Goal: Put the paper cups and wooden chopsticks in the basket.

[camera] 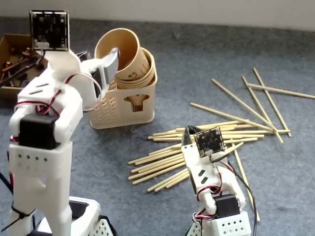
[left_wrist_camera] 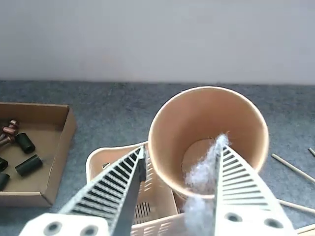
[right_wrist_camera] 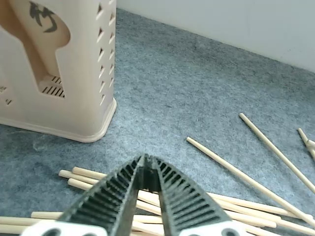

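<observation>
A cream slotted basket stands left of centre with paper cups nested in it. The top cup leans on that stack. My left gripper is open astride its wall: in the left wrist view one finger is inside the cup and the other is outside, above the basket. Wooden chopsticks lie in a pile right of the basket. My right gripper is shut low over that pile, seen as gripper above the chopsticks, close to the basket.
A shallow cardboard box with dark small parts sits at the far left, also seen as the box. More loose chopsticks are scattered across the grey carpet to the right. A pale wall borders the far edge.
</observation>
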Robot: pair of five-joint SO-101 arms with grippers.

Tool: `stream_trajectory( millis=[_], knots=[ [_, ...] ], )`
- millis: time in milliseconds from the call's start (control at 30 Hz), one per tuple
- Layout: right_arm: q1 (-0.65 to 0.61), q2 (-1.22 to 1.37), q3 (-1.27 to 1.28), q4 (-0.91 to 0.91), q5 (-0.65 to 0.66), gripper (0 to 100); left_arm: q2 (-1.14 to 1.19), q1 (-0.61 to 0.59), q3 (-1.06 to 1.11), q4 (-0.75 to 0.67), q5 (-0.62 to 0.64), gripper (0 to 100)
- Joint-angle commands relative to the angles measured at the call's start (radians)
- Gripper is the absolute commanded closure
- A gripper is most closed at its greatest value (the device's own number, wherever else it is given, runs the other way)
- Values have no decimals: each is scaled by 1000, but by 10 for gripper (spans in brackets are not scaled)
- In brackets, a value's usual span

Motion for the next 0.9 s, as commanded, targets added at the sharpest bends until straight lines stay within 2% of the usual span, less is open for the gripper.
stream_trajectory(
  millis=[0, 167, 667, 867],
  knots=[
    [-5, -4, 147, 5, 11, 988, -59, 24, -44, 9, 11, 773],
    [-5, -4, 147, 5, 11, 988, -64, 28, -39, 17, 9, 773],
    [-5, -4, 147, 5, 11, 988, 179, 41, 148, -84, 5, 773],
    [-5, -4, 147, 5, 11, 988, 153, 45, 101, -77, 6, 773]
  ],
)
